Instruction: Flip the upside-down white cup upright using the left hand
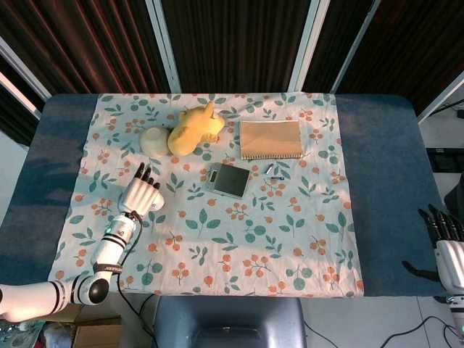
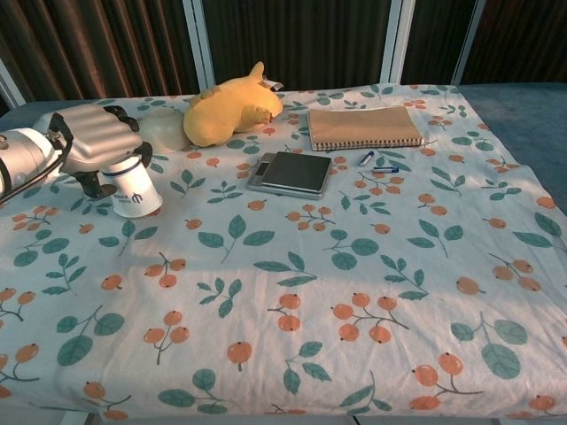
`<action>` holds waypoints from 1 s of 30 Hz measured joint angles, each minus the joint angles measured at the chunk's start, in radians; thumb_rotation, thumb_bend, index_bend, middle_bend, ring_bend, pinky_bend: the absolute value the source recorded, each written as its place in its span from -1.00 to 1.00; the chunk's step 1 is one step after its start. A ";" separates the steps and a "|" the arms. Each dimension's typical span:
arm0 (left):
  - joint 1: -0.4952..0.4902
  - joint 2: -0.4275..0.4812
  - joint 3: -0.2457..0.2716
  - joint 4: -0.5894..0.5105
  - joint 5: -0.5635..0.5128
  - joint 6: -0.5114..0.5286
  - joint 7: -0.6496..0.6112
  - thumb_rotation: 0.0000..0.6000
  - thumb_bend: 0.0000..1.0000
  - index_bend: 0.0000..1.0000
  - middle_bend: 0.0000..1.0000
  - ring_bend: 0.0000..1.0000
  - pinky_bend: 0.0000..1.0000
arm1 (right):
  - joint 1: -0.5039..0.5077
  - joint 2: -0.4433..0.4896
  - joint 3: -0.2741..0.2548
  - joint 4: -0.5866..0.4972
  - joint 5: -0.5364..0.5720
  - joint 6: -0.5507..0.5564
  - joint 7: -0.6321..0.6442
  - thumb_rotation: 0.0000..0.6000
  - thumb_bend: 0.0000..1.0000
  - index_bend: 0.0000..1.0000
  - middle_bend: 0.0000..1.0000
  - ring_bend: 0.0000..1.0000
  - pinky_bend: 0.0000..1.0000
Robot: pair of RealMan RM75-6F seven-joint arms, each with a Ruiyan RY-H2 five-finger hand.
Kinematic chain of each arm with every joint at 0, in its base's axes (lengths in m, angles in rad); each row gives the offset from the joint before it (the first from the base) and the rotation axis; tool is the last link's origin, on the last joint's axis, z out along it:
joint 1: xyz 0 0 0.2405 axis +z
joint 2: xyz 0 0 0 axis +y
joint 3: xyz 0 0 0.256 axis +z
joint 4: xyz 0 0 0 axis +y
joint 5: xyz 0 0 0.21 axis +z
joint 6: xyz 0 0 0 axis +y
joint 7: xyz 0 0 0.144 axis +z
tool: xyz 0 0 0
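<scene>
1. White cup (image 2: 135, 189) upside-down, tilted, on floral tablecloth (image 2: 292, 266), left side.
2. Left hand (image 2: 96, 150) grips cup from the side, fingers closing around it.
3. Right hand (image 1: 448, 250) off table edge, empty, fingers apart.

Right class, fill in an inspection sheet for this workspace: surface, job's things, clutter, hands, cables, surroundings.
Surface: floral cloth over a blue table.
Job's things: white cup, tilted, held by the left robot hand.
Clutter: yellow plush, bowl, notebook, scale, two small pens.
Hands: left on the cup; right robot hand off the table's edge, fingers apart, empty.
Cables: black cable under the left arm.
Surroundings: dark curtains behind.
</scene>
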 measured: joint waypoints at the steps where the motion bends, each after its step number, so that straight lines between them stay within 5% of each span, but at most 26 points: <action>1: 0.004 0.007 -0.007 -0.013 0.004 -0.003 -0.030 1.00 -0.20 -0.28 -0.22 -0.79 -0.80 | 0.000 0.000 -0.001 -0.001 0.000 -0.002 0.001 1.00 -1.00 -1.00 -1.00 -1.00 -1.00; 11: 0.098 0.074 -0.086 -0.106 0.166 -0.071 -0.648 1.00 -0.21 -0.26 -0.25 -0.79 -0.80 | 0.007 0.003 -0.003 -0.005 0.001 -0.017 0.001 1.00 -1.00 -1.00 -1.00 -1.00 -1.00; 20: 0.179 0.019 -0.106 0.031 0.372 -0.125 -1.168 1.00 -0.22 -0.32 -0.34 -1.00 -0.87 | 0.008 0.007 -0.004 -0.009 -0.001 -0.018 0.000 1.00 -1.00 -1.00 -1.00 -1.00 -1.00; 30: 0.210 -0.059 -0.089 0.237 0.500 -0.186 -1.420 1.00 -0.21 -0.45 -0.53 -1.00 -0.88 | 0.009 0.009 -0.004 -0.004 0.001 -0.020 0.011 1.00 -1.00 -1.00 -1.00 -1.00 -1.00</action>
